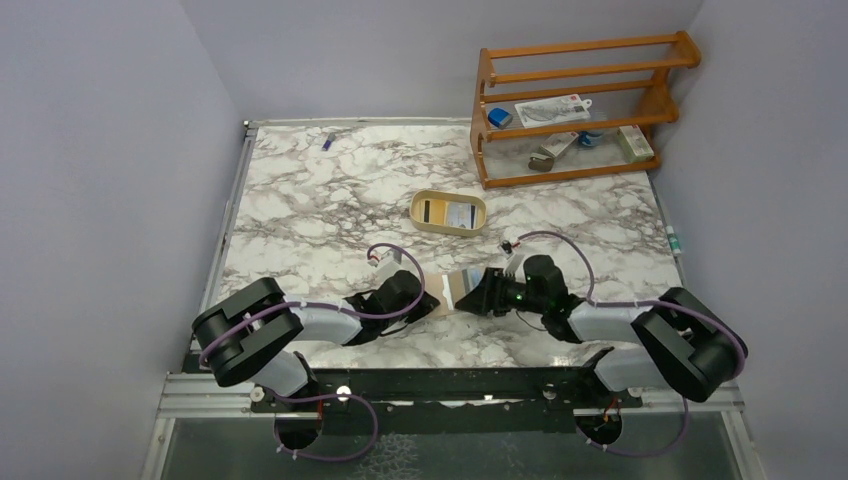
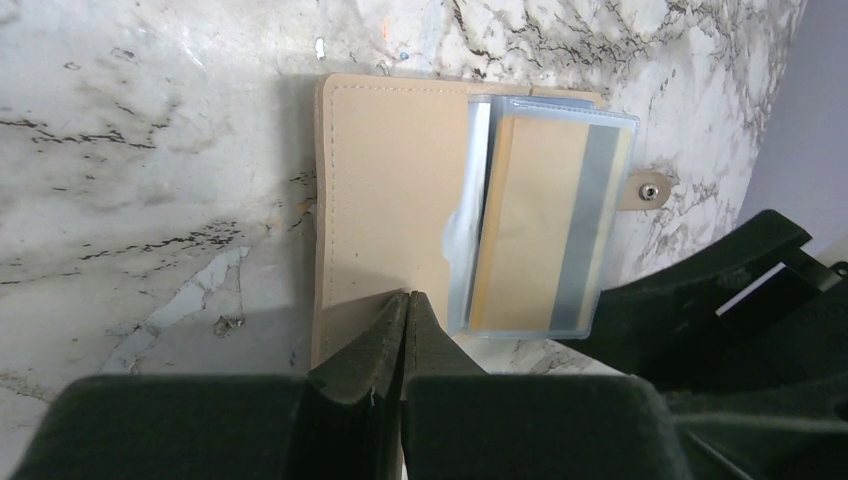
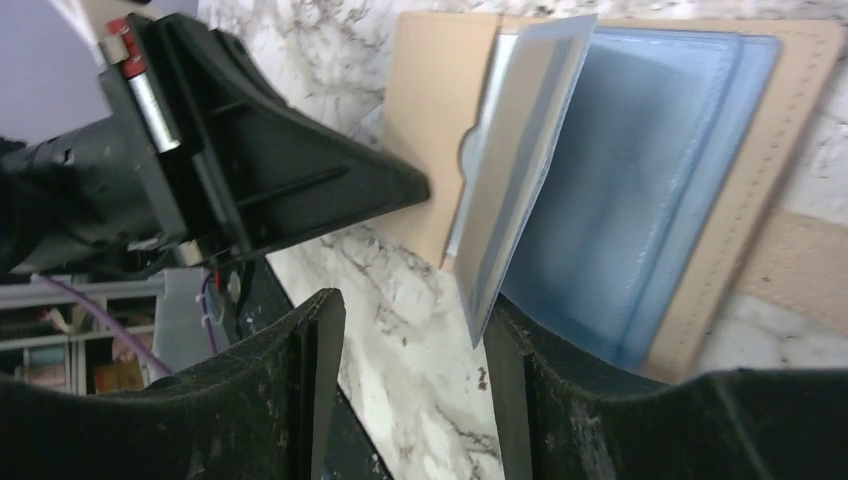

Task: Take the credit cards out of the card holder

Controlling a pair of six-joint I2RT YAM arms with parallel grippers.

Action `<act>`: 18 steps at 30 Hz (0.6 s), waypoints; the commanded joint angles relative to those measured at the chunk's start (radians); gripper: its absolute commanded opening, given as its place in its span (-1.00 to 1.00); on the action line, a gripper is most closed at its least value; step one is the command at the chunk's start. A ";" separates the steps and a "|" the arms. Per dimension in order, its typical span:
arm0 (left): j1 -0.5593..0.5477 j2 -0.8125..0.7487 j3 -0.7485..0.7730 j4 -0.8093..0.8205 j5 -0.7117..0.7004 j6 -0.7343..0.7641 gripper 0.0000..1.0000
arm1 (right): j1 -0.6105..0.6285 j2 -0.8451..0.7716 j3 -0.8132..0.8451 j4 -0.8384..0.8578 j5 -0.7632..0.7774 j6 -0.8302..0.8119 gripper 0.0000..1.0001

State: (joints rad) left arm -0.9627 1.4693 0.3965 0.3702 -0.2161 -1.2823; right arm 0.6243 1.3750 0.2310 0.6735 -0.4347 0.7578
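Marbled tabletop point(image 1: 330, 200) beneath card holder point(image 2: 380, 200), lilac walls point(image 1: 100, 150)

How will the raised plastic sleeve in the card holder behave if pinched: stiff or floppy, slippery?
Probably fairly stiff: the sleeve stands up flat, and a card seems inside. Its glossy plastic looks slippery, so a pinch may slip.

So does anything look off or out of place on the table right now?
Nothing is spilled or damaged. One clear sleeve of the card holder stands tilted up from the rest, with a striped card inside. The shut left gripper rests on its cover.
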 commanded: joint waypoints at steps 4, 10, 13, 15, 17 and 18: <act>-0.004 0.066 -0.031 -0.181 -0.029 0.030 -1.00 | 0.011 -0.108 0.050 -0.127 -0.102 -0.046 0.17; -0.005 0.050 -0.038 -0.193 -0.036 0.031 -1.00 | 0.014 -0.019 0.093 -0.096 -0.077 -0.069 0.17; -0.004 0.032 -0.046 -0.205 -0.044 0.028 -1.00 | 0.014 0.067 0.115 -0.027 -0.102 -0.059 0.17; -0.004 0.017 -0.050 -0.220 -0.050 0.026 -1.00 | 0.018 0.116 0.131 0.018 -0.114 -0.046 0.16; -0.004 -0.002 -0.054 -0.242 -0.058 0.025 -1.00 | 0.026 0.152 0.152 0.039 -0.122 -0.040 0.16; -0.004 -0.014 -0.056 -0.258 -0.062 0.023 -1.00 | 0.031 0.165 0.160 0.049 -0.125 -0.038 0.17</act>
State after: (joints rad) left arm -0.9627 1.4639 0.3965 0.3656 -0.2192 -1.2823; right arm 0.6353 1.4906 0.3454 0.6273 -0.5152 0.7143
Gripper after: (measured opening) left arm 0.004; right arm 0.584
